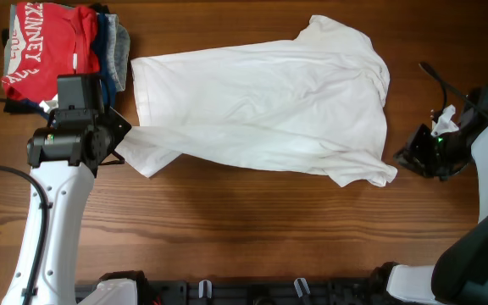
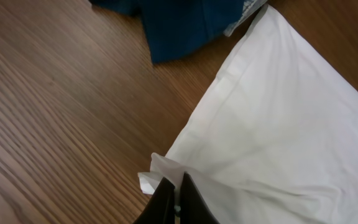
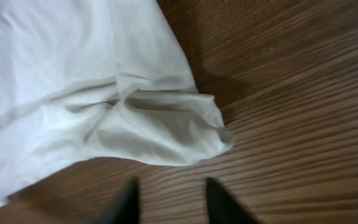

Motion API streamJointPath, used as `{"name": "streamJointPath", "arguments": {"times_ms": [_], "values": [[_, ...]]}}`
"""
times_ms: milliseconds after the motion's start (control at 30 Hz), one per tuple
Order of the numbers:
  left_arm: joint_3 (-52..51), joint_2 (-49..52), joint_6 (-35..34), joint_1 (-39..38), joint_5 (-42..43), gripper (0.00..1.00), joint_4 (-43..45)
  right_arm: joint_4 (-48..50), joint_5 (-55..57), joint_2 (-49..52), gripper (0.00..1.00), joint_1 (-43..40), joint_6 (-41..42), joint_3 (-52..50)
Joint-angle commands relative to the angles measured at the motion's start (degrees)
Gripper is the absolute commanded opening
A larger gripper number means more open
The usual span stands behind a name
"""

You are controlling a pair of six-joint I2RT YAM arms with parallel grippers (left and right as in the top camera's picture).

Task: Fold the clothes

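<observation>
Scene: A white T-shirt (image 1: 261, 106) lies spread across the middle of the wooden table (image 1: 252, 237). It is wrinkled and a little askew, with no lettering showing and, by the look of it, no fold made yet.
Left gripper: Your left gripper (image 2: 176, 199) is clamped on the hem corner at the shirt's left end, with a small peak of cloth pinched between its fingers.
Right gripper: Your right gripper (image 3: 169, 200) has its fingers apart and nothing between them, just short of the bunched sleeve (image 3: 166, 124) at the opposite end.
Neighbours: A red T-shirt (image 1: 45, 51) and a navy garment (image 2: 179, 25) are stacked beyond the left arm, near the shirt's edge but apart from it.
Handling: Expect light, limp cotton. It will likely sag from any pinch, hold no shape of its own and slide easily over the wood, dragging its wrinkles along.
Where to hold: The stitched hem and the sleeve's outer edge probably give the firmest bite. Come in low against the table so you catch both layers.
Risk: Pulling on one corner alone may swing the whole shirt toward the stack.
</observation>
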Motion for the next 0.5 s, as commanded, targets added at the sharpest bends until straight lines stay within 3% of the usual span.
{"name": "streamJointPath", "arguments": {"times_ms": [0,133,467], "values": [[0.5,-1.0,0.5,0.3,-0.4,0.04,0.1,1.1,5.2,-1.0,0.51,0.1,0.5,-3.6],[0.5,-1.0,0.5,0.3,-0.3,0.04,0.1,4.5,5.3,-1.0,0.57,0.1,0.8,-7.0],[0.5,-0.3,0.5,0.3,-0.3,0.04,0.1,12.3,3.1,-0.9,0.57,0.1,3.5,-11.2]]}}
